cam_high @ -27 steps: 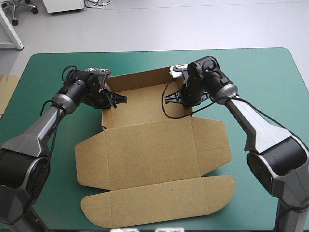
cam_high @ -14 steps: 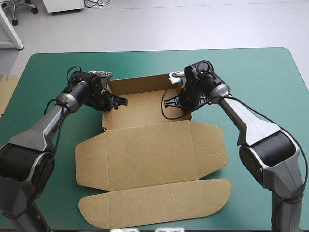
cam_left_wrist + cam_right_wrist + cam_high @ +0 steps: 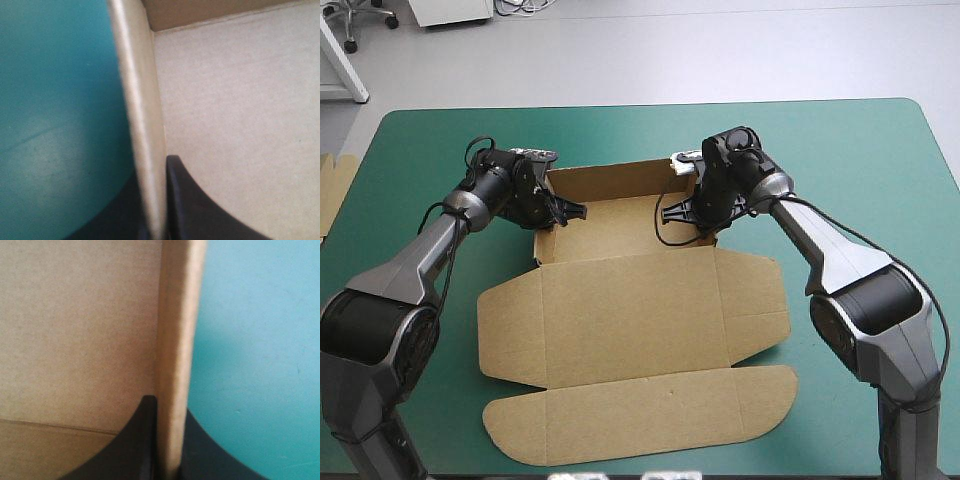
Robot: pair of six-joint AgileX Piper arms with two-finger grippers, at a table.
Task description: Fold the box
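Walls of the box [image 3: 630, 310] stand pinched in left gripper [image 3: 548, 212] and right gripper [image 3: 698, 208]

Grey arms [image 3: 420, 262], black joints — left hand [image 3: 574, 211], right hand [image 3: 669, 208], black-finned

Bright, even overhead light; faint soft shadows beside the box [image 3: 620, 320]

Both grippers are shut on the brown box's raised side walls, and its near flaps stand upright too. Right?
No: the high view shows the near flaps lying flat. The left gripper and right gripper are shut on raised side walls of the box.
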